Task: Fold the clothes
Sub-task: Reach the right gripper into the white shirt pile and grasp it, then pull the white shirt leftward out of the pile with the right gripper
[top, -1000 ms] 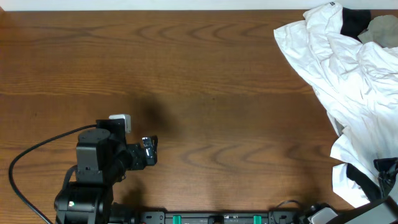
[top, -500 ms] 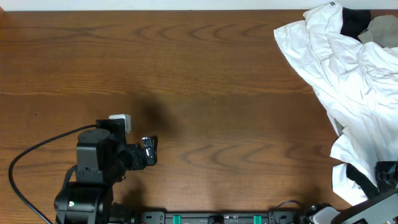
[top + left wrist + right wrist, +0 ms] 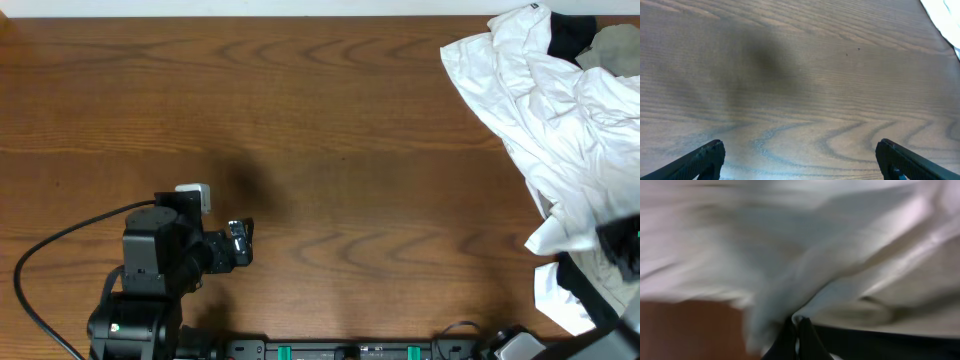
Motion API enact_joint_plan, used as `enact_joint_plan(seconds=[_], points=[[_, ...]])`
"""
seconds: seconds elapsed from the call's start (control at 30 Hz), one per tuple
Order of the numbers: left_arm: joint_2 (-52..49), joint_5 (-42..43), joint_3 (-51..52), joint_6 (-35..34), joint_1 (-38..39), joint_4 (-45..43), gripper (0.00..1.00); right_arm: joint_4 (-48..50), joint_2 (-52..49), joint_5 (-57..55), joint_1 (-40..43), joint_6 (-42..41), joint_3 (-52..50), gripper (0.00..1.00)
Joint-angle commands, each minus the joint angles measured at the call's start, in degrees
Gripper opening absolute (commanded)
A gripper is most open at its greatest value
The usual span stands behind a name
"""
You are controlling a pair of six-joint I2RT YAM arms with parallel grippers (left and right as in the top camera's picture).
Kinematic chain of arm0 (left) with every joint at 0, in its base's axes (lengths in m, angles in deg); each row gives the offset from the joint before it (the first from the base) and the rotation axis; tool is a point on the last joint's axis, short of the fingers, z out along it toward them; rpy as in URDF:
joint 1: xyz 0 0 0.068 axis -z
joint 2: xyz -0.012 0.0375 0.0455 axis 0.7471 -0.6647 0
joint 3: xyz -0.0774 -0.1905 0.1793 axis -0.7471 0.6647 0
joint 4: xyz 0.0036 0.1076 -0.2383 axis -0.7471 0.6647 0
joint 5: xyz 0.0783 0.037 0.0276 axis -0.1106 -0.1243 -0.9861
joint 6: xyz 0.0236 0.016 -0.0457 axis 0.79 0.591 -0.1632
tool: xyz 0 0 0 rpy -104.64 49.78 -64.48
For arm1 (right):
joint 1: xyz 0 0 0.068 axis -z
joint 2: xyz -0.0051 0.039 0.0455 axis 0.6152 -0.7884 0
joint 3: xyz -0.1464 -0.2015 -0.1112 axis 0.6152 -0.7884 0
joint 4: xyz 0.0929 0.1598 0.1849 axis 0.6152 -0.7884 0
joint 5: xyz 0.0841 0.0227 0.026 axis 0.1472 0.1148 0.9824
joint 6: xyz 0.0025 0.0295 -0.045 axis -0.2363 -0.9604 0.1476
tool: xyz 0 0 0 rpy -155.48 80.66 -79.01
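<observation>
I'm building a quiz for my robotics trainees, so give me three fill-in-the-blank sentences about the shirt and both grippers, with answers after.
The wrinkled white cotton T-shirt lies on the robot's ____ side of the brown wooden table. The right gripper is ____ on the T-shirt's fabric. The left gripper hangs ____ above the wood, holding nothing.
Missing words: right; shut; open.

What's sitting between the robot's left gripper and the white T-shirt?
Nothing: the overhead view shows only bare wooden table from the left gripper to the white T-shirt.

Blurred white T-shirt (image 3: 850, 240) pinched between closed jaws.
</observation>
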Motion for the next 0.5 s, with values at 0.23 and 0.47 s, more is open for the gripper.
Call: enact_joint_plan(seconds=[0.23, 0.47], points=[[0.1, -0.1, -1.2, 0.1, -0.2, 0.0, 0.98, -1.7, 15.7, 14.4, -30.9, 6.9, 7.7, 0.01], [0.1, -0.1, -1.2, 0.1, -0.2, 0.0, 0.98, 6.2, 16.6, 13.3, -56.2, 3.6, 7.6, 0.01]])
